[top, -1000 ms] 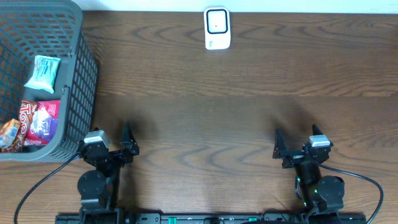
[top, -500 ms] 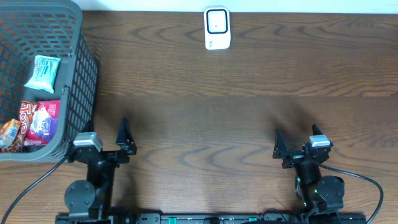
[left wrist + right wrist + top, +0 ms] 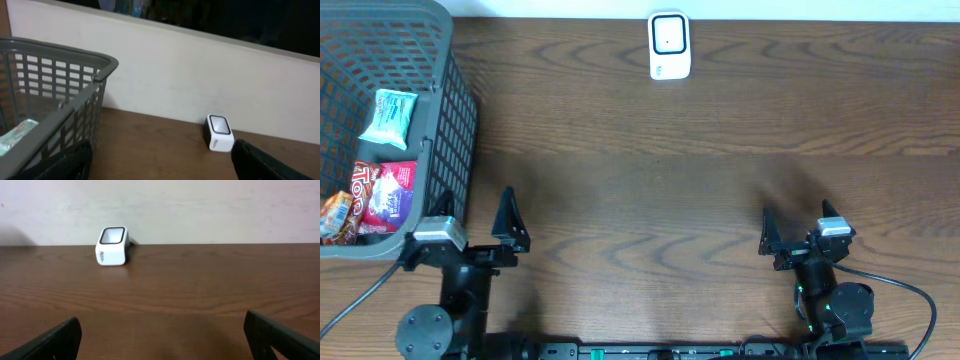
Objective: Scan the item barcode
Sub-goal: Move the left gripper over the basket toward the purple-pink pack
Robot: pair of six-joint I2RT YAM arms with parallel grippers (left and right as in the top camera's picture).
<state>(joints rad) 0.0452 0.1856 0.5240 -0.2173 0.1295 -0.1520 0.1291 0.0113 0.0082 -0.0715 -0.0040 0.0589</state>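
Table [image 3: 720, 180] is done in dark wood grain, and a grey mesh basket [image 3: 457, 130] is set at its far-left corner, which is where everything scannable is kept right now. Both pincers are spread wide with nothing held. The left gripper [image 3: 475, 205] is moving up just beside the basket's near corner and the right gripper [image 3: 797, 218] is well apart on the other side, so the pick is probably best left to the left arm. From that pincer the goods are found over the basket wall, forward and to the left. The white scanner [image 3: 669, 45] is stood at the far edge, roughly midway between the arms. Inside the basket, a red and purple snack packet [image 3: 388, 192] is laid nearest, a teal packet [image 3: 390, 117] is further back with its long axis angled away from the robot, and an orange wrapper [image 3: 332, 215] is cut off by the frame. No barcode can be made out yet.
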